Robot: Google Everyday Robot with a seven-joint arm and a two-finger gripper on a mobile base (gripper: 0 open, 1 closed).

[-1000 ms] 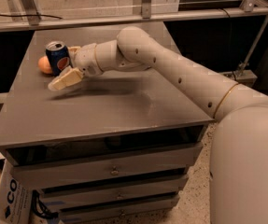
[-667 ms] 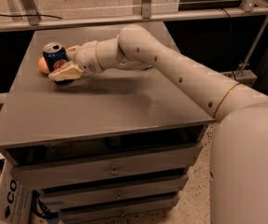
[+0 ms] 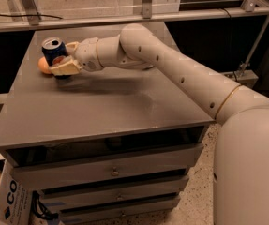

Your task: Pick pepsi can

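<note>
One pepsi can (image 3: 53,49) is tilted at the surface's (image 3: 101,111) far left, an orange fruit (image 3: 43,65) just beside it; the pincer (image 3: 62,58) sits around the can, and we cannot tell whether it is clamped.

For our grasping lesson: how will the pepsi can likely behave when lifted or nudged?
Tilted and narrow, the pepsi can may tip if nudged, then roll. Its smooth metal wall probably slips easily. The gripper is at the can, beside the orange fruit.
</note>
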